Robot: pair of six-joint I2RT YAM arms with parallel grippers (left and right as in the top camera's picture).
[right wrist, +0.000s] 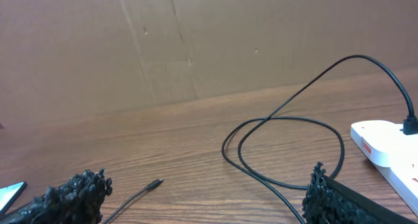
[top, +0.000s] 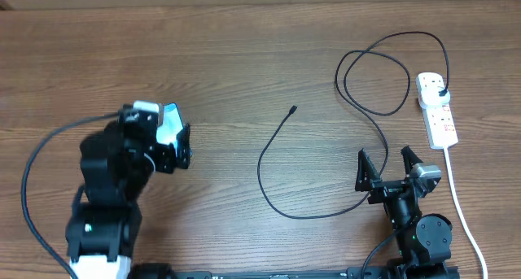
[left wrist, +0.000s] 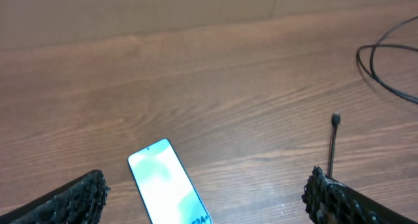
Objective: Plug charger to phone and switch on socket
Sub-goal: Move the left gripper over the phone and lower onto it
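Spread left tool hovers over the phone on the table; spread right tool sits near the charger. Grabbing far from its tip risks a floppy, missed insertion.

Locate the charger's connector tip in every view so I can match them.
Overhead: connector tip lies mid-table, at the cable's free end.
Left wrist: right side, halfway down.
Right wrist: lower left.
Shared landmark: the cable loop lying beyond the tip.
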